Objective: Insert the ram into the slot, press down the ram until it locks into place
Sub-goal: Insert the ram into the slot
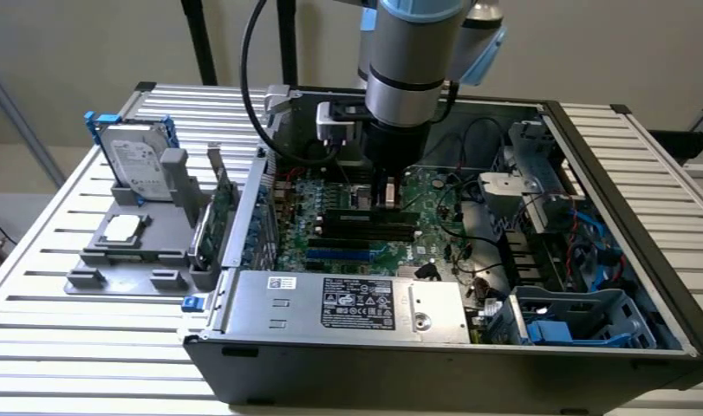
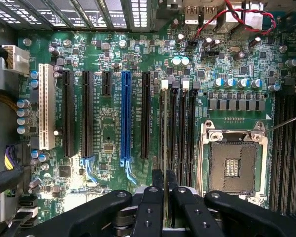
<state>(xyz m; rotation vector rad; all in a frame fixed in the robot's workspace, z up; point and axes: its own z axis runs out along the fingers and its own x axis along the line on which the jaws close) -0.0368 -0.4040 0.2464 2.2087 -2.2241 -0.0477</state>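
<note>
The ram (image 2: pixel 165 128) shows edge-on as a thin green strip standing upright along the slot (image 2: pixel 161 148), the outermost of several parallel black memory sockets with white end clips (image 2: pixel 164 85). My gripper (image 2: pixel 165 186) is shut on the ram's near end, one black finger (image 2: pixel 153 197) on each side of it. In the exterior view my gripper (image 1: pixel 386 201) reaches straight down into the open computer case, onto the memory sockets (image 1: pixel 363 227) in the middle of the motherboard. How deep the ram sits in the slot cannot be told.
A bright blue slot (image 2: pixel 127 118), black expansion slots and a white slot (image 2: pixel 46 106) lie beside the memory sockets, with the CPU socket (image 2: pixel 234 165) on the other side. A power supply (image 1: pixel 351 299), cables, a drive cage (image 1: pixel 576 316), a hard drive (image 1: pixel 143 160) and an expansion card (image 1: pixel 218 217) surround them.
</note>
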